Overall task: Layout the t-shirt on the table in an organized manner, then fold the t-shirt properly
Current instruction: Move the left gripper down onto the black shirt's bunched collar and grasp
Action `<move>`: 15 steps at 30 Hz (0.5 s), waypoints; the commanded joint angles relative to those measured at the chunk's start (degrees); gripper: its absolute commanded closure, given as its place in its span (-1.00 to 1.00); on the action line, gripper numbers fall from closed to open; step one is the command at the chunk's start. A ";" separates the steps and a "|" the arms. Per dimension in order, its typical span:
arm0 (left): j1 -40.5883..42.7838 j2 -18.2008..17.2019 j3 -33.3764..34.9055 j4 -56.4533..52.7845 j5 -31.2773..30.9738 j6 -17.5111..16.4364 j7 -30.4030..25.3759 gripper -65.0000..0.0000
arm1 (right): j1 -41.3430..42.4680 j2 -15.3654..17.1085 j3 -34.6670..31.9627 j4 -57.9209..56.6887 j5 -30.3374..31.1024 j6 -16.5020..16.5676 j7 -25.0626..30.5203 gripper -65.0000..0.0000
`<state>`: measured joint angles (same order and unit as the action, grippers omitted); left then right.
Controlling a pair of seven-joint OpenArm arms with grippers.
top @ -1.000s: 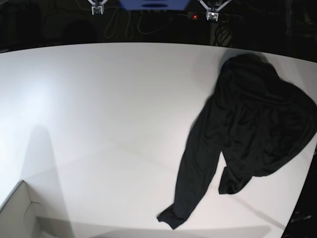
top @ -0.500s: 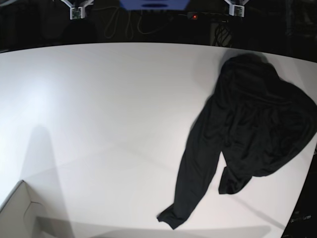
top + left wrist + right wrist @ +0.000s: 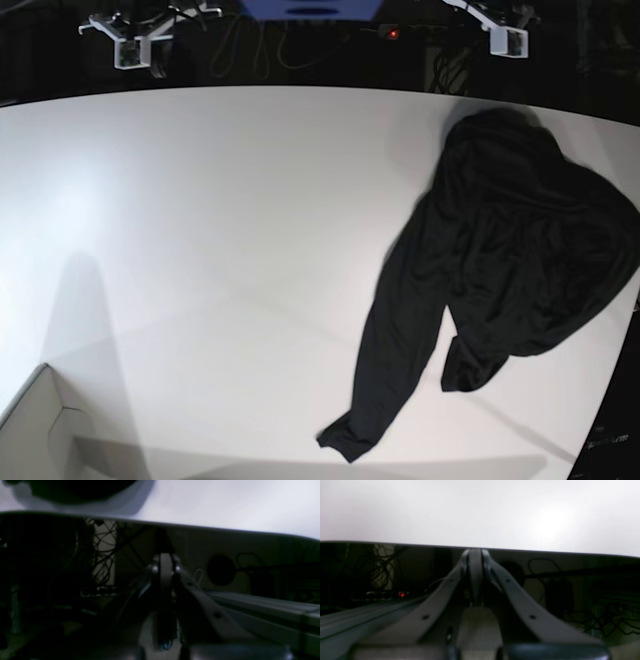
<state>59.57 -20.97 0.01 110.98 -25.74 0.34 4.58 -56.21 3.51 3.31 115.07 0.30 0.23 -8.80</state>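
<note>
Garment layout not yet begun: the plain black, thin-fabric long-sleeved t-shirt (image 3: 510,270) lies crumpled in a heap on the large smooth white tabletop (image 3: 220,230), toward its right side in the base view, one sleeve trailing toward the near edge. Left hand (image 3: 163,566) and right hand (image 3: 475,562) both hang beyond the far edge, jaws pressed together, holding nothing. Spreading flat and every fold remain to be done.

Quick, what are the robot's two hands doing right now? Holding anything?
Left end effector: closed, holding nothing.
Right end effector: closed, holding nothing.
</note>
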 commanded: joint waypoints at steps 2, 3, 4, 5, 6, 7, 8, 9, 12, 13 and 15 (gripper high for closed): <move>1.92 -0.26 -0.32 1.94 -0.07 -0.03 -1.19 1.00 | -0.81 0.14 0.16 0.93 0.01 0.08 1.28 1.00; 2.36 -0.08 -1.02 2.21 -0.07 -0.03 -1.19 1.00 | -0.81 0.14 0.25 0.93 0.01 0.08 1.19 1.00; 2.98 0.18 -2.25 2.38 -0.15 -0.03 -0.93 1.00 | -0.81 0.14 0.34 0.93 0.01 0.08 1.19 1.00; 3.42 0.27 -3.31 2.65 -0.15 -0.03 -0.93 0.99 | -0.81 0.14 0.42 0.93 0.01 0.08 1.19 1.00; 3.68 0.62 -4.19 2.65 -0.24 -0.03 -0.93 0.95 | -0.81 0.14 0.51 1.02 0.01 0.08 1.28 0.99; 3.77 1.06 -5.07 2.74 -0.24 -0.03 -1.11 0.87 | -0.81 0.14 0.51 1.11 0.01 0.08 1.28 0.93; 3.86 1.50 -6.38 3.09 -0.24 -0.12 -1.11 0.74 | -0.81 0.14 0.42 1.11 0.01 0.08 1.28 0.85; 4.30 1.94 -7.88 3.53 -0.24 -0.38 -0.93 0.59 | -0.81 0.14 0.34 1.20 0.01 0.08 1.37 0.76; 5.09 3.35 -11.22 4.41 -0.33 -0.56 -1.28 0.24 | -0.37 0.14 0.07 1.37 0.01 0.08 1.46 0.46; 4.74 3.87 -12.36 4.58 -0.33 -0.56 -1.28 0.19 | 0.07 0.14 0.07 1.37 0.01 0.08 1.46 0.37; 4.21 4.75 -14.47 4.49 -0.33 -0.56 -1.28 0.17 | 0.42 0.14 0.07 1.37 0.01 0.17 1.46 0.23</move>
<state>62.89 -15.90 -14.06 114.43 -26.04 -0.21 4.62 -54.87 3.49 3.31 115.39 0.30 0.23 -8.64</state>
